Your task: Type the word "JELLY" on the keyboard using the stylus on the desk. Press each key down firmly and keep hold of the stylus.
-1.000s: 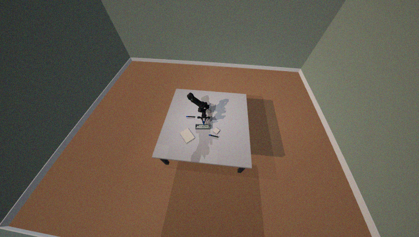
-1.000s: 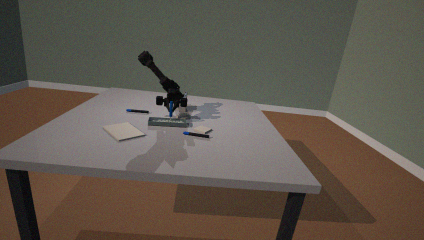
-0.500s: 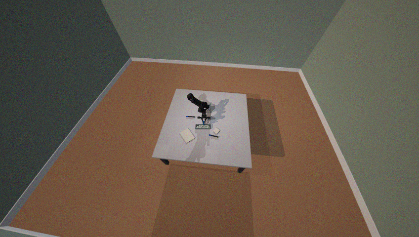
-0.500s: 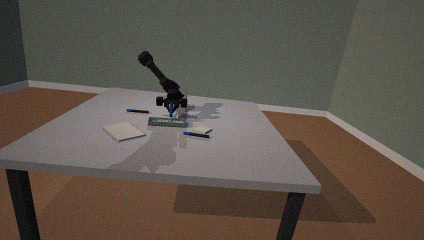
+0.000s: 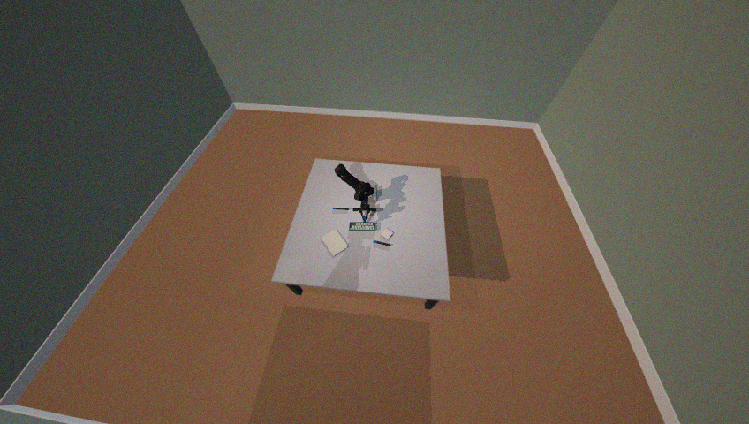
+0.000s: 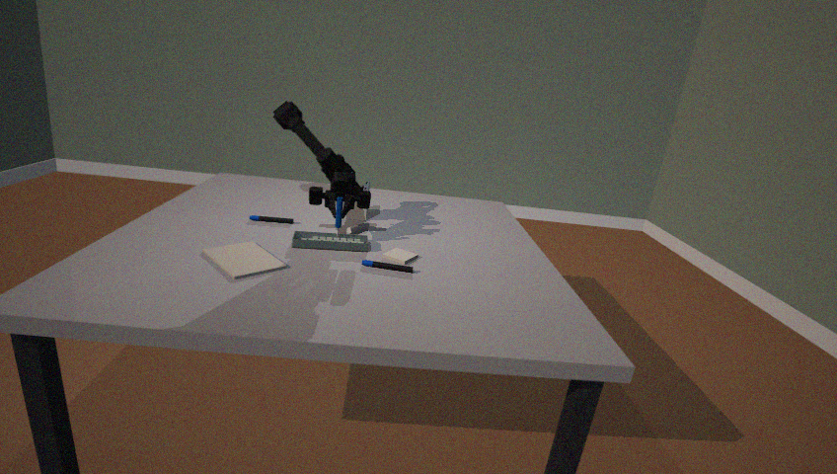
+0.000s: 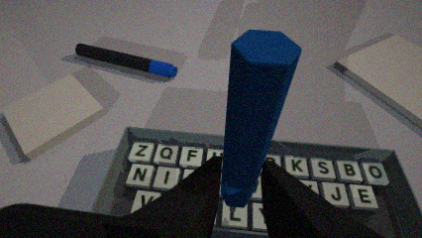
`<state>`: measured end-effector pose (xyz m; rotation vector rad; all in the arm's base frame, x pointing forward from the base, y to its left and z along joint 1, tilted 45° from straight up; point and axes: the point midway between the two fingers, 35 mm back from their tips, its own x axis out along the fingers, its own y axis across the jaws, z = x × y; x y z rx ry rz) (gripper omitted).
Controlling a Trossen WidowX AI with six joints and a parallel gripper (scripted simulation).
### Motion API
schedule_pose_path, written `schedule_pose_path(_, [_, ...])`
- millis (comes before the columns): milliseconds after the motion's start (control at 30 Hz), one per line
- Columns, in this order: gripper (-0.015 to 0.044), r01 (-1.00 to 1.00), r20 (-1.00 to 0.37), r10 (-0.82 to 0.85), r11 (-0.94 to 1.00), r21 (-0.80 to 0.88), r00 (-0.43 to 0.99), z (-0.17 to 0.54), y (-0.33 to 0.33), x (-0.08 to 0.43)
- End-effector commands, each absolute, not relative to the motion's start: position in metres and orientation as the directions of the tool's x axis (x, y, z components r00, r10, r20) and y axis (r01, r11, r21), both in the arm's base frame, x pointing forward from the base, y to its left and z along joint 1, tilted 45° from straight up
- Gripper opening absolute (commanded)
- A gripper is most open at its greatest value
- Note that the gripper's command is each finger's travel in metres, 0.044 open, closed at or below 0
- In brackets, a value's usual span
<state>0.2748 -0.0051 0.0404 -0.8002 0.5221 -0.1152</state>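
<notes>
My gripper (image 7: 241, 167) (image 6: 339, 214) is shut on the blue stylus (image 7: 258, 109) (image 6: 339, 205), which stands close to upright with its lower end down over the keyboard. The keyboard (image 5: 362, 226) (image 6: 331, 242) is a grey-green tray of white letter keys. In the wrist view the stylus's lower end is just above the L key (image 7: 235, 216) in the picture; whether it touches a key I cannot tell. The J key (image 7: 338, 194) and the E key (image 7: 365, 195) lie at the right, and the Y key (image 7: 259, 218) is partly hidden beside L. The fingers hide several middle keys.
A black pen with a blue cap (image 5: 382, 243) (image 6: 387, 267) (image 7: 124, 60) and a small pale pad (image 5: 386, 233) (image 6: 400, 256) (image 7: 53, 113) lie on one side. A larger pad (image 5: 335, 242) (image 6: 243, 259) (image 7: 388, 69) lies on the other. Another pen (image 5: 340, 208) (image 6: 270, 219) lies beside the arm.
</notes>
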Motion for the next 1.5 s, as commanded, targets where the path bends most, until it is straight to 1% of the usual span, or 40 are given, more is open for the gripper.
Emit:
schedule_pose_path(0, [0.0081,-0.091,-0.398,-0.286,0.704,-0.704,0.872,0.049,0.003,0.276])
schedule_pose_path(267, [0.0081,-0.090,-0.397,-0.286,0.703,-0.705,0.872,0.060,0.013,0.274])
schedule_pose_path(600, [0.0085,-0.102,-0.404,-0.283,0.698,-0.708,0.870,0.057,0.013,0.273])
schedule_pose_path(700, [0.0065,-0.102,-0.404,-0.283,0.698,-0.708,0.870,0.057,0.013,0.273])
schedule_pose_path(767, [0.0012,-0.101,-0.403,-0.283,0.699,-0.708,0.870,0.058,0.012,0.273])
schedule_pose_path(800, [0.0000,-0.101,-0.403,-0.283,0.699,-0.708,0.870,0.059,0.011,0.273])
schedule_pose_path(1133, [0.0000,-0.089,-0.394,-0.285,0.701,-0.707,0.874,0.076,-0.001,0.274])
schedule_pose_path(1467, [0.0000,-0.089,-0.393,-0.286,0.701,-0.707,0.874,0.077,-0.001,0.274])
